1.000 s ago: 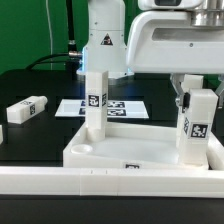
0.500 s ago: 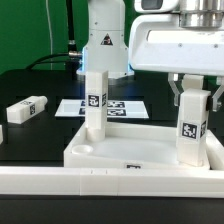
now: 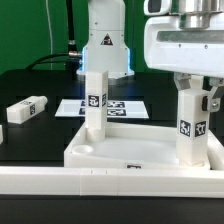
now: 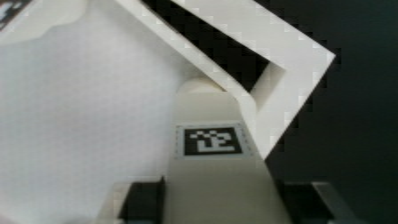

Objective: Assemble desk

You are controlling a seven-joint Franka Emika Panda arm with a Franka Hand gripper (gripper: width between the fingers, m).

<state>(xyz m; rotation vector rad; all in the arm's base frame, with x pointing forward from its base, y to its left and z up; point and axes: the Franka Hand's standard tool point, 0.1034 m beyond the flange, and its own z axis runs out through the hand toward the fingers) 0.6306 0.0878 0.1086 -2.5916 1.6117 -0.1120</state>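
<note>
The white tray-like tabletop [image 3: 130,160] lies upside down at the front. One white leg [image 3: 95,100] stands upright in its far corner on the exterior view's left. My gripper [image 3: 193,98] is shut on a second tagged leg [image 3: 190,130], holding it upright at the corner on the exterior view's right. In the wrist view the held leg [image 4: 214,150] runs down between the dark fingers [image 4: 146,202] to the tabletop's rim [image 4: 267,65]. A third leg [image 3: 25,108] lies loose on the black table at the left. The fourth leg, most likely, is partly in view at the exterior view's far left edge.
The marker board [image 3: 125,105] lies flat behind the tabletop. A long white rail [image 3: 100,185] runs along the front edge. The robot base [image 3: 105,45] stands at the back centre.
The gripper has turned with the held leg about its upright axis; the leg's tag now shows across two faces. The leg stays at the same corner.
</note>
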